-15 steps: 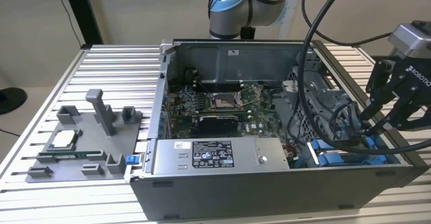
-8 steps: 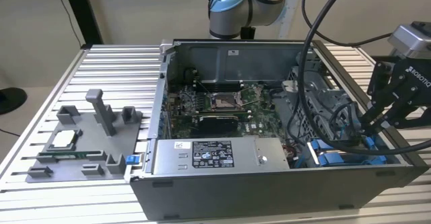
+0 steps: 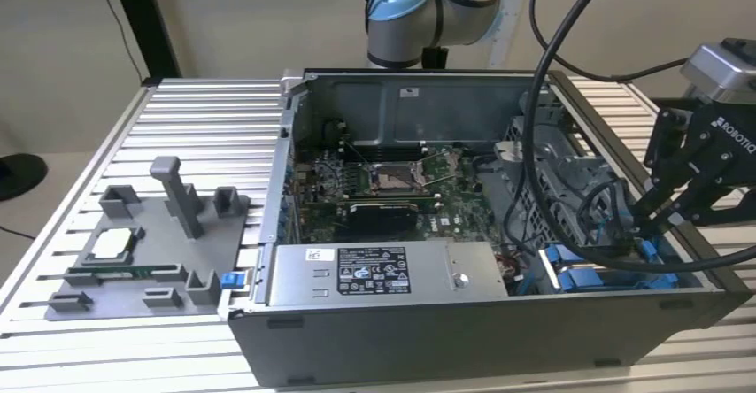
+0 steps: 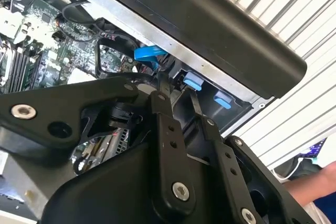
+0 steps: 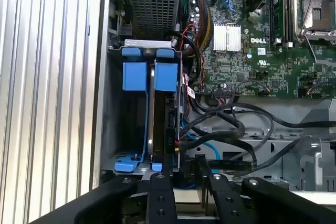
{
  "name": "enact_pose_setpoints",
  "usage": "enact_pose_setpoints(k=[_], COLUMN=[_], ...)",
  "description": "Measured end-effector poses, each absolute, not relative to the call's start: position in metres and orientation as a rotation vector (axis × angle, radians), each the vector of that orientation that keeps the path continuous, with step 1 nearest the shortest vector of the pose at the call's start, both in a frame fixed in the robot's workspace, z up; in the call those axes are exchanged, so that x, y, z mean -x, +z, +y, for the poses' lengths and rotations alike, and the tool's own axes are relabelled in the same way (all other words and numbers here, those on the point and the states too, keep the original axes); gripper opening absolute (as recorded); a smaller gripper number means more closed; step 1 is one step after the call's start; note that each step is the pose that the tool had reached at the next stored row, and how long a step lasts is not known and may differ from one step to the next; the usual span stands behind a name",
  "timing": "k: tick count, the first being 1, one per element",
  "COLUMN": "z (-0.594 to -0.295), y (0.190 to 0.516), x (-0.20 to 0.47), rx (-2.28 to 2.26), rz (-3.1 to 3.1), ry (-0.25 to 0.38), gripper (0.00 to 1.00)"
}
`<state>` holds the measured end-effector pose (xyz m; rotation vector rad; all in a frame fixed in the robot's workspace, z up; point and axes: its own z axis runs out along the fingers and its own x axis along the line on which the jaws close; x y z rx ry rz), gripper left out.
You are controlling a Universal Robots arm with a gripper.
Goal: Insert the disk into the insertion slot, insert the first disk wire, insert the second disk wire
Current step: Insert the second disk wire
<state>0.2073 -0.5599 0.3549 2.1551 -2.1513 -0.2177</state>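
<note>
Exterior view showing counter [image 3: 189, 119] carrying open computer case [image 3: 473, 340], first wrist view showing disk [image 5: 167, 77] sitting on edge inside insertion slot [image 5: 116, 129], tool [image 5: 185, 174] hanging near disk's end, its grip being open

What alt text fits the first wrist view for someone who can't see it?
Looking down into an open computer case: the disk, edge-on in its blue carrier, sits in the slot by the case wall, with the gripper at one end. Black cables and the motherboard lie beside it.
</note>
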Motion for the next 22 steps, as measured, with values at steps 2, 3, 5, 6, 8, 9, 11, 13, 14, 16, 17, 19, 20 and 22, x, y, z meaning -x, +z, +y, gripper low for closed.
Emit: enact_pose_setpoints(k=[2,3,5,6,8,9,11,13,14,16,17,19,20,22], z=[-0.560,-0.560,-0.560,-0.560,-0.560,-0.560,-0.560,-0.560,-0.560,-0.560,-0.560,-0.560,-0.560,-0.560], y=[0.355,0.355,0.355,0.355,0.355,0.355,0.355,0.355,0.355,0.355,0.355,0.357,0.361,0.369], x=[-0.207,-0.207,-0.207,-0.207,-0.207,-0.207,-0.207,-0.207,-0.207,-0.207,-0.207,-0.207,-0.207,-0.206], rx=[-2.155,-2.155,-2.155,-2.155,-2.155,-2.155,-2.155,-2.155,-2.155,-2.155,-2.155,-2.156,-2.156,-2.156], rz=[-2.151,-2.151,-2.151,-2.151,-2.151,-2.151,-2.151,-2.151,-2.151,-2.151,-2.151,-2.152,-2.152,-2.152], ry=[-0.218,-0.218,-0.218,-0.218,-0.218,-0.218,-0.218,-0.218,-0.218,-0.218,-0.218,-0.219,-0.219,-0.219], gripper=[1.00,1.00,0.00,0.00,0.00,0.00,0.00,0.00,0.00,0.00,0.00,0.00,0.00,0.00])
